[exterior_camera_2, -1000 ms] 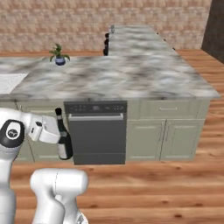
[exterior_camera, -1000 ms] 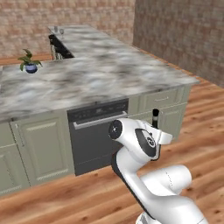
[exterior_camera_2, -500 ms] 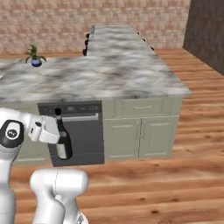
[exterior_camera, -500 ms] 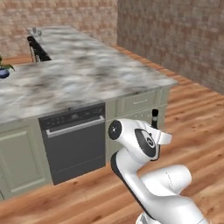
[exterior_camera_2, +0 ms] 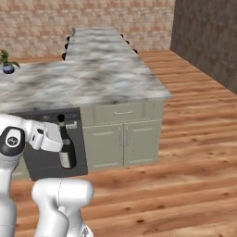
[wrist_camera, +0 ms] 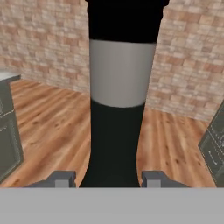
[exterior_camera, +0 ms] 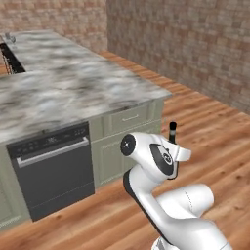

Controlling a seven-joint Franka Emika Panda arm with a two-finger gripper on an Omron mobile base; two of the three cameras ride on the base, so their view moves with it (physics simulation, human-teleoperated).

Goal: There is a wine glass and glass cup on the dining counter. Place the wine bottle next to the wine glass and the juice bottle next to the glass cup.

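The wine bottle (wrist_camera: 118, 78), dark with a pale grey label, stands upright between the fingertips (wrist_camera: 61, 178) of my gripper (wrist_camera: 107, 180), which is shut on its neck. In the right base view the gripper (exterior_camera_2: 59, 139) holds the wine bottle (exterior_camera_2: 66, 149) low in front of the dishwasher. From the left base view, the bottle's black neck (exterior_camera: 172, 132) pokes up behind my wrist. The dining counter (exterior_camera_2: 99, 44) runs away from me with black stools (exterior_camera_2: 67, 44) along it. A tiny faint thing (exterior_camera: 10, 37) sits at its far end, too small to name. The juice bottle is out of view.
The marble island's near end has a black dishwasher (exterior_camera: 51, 168) and grey-green drawers and doors (exterior_camera_2: 122, 139). A small potted plant (exterior_camera_2: 6, 62) sits at its left. Brick walls (exterior_camera: 195, 44) stand behind. Wooden floor (exterior_camera_2: 185, 162) lies open to the right.
The whole picture has slid to the left in both base views, so the base has moved. The wine bottle stays in the gripper, held the same way.
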